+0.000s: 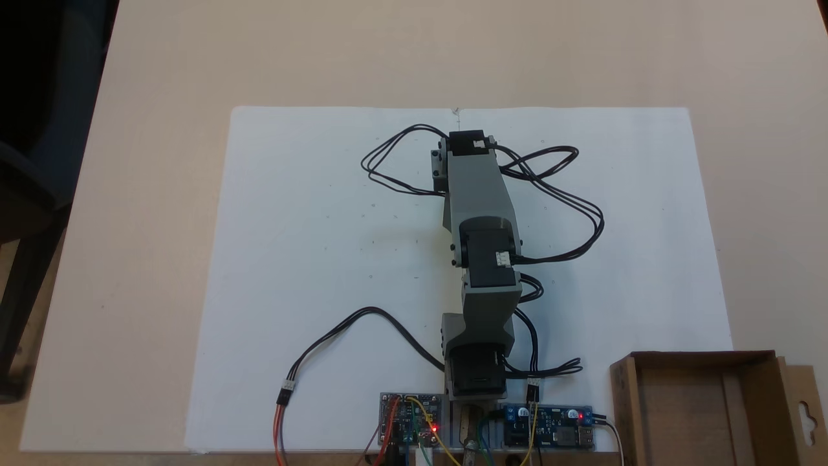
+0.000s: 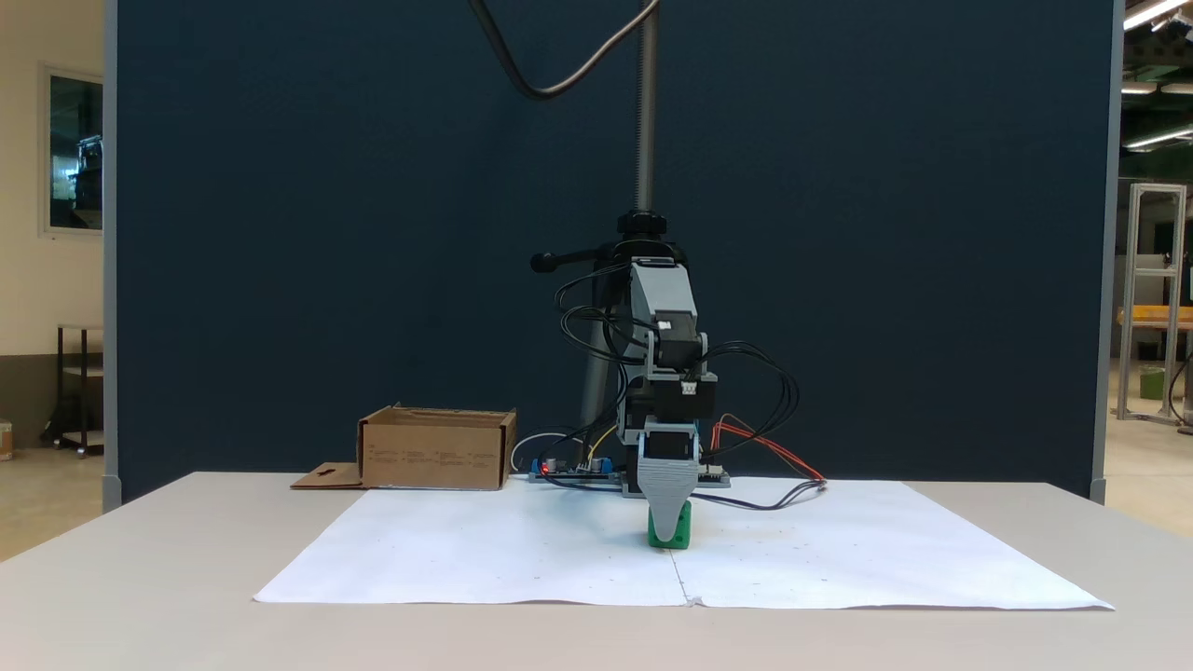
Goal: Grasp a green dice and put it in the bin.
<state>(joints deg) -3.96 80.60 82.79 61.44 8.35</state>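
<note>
The green dice [image 2: 683,535] rests on the white paper [image 2: 485,559], near the middle of the sheet in a fixed view. My gripper [image 2: 668,529] points straight down at it, with its grey front finger [image 2: 669,508] covering the dice's left and middle. The other jaw lies behind this one, so the gap between them is hidden. The bin [image 2: 436,458], a brown cardboard box, stands at the back left of the table, well apart from the gripper. In a fixed view from above, the bin [image 1: 622,396] sits at the bottom right and the arm [image 1: 479,194] stretches out over the paper.
Two circuit boards [image 1: 411,419] with lit red lights sit by the arm's base, and loose black cables [image 1: 569,194] loop on both sides of the arm. The bin's flap [image 2: 326,475] lies flat on the table. A dark partition [image 2: 373,233] stands behind the table.
</note>
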